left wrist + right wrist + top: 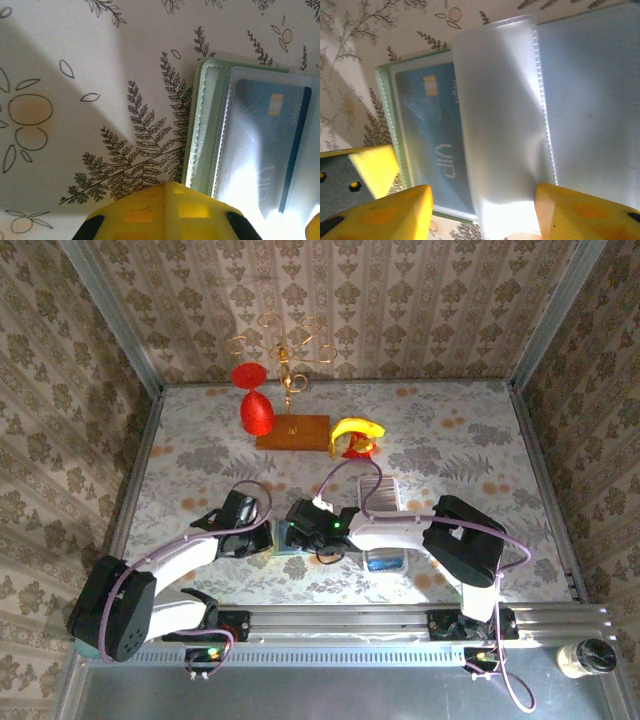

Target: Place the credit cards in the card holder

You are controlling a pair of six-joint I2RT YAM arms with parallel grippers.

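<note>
Holder (202,125) lies open on the table (75,60). One blue card (427,145) sits in the clear sleeve by the holder's green edge. Right gripper (482,215) is over the holder with jaws apart, a raised clear flap (500,110) between them, nothing clamped. Left gripper (165,202) is closed at the holder's outer edge, possibly touching the rim; the view is too tight to tell. White tray (385,495) is right of the holder, with a second card (385,562) in it.
</note>
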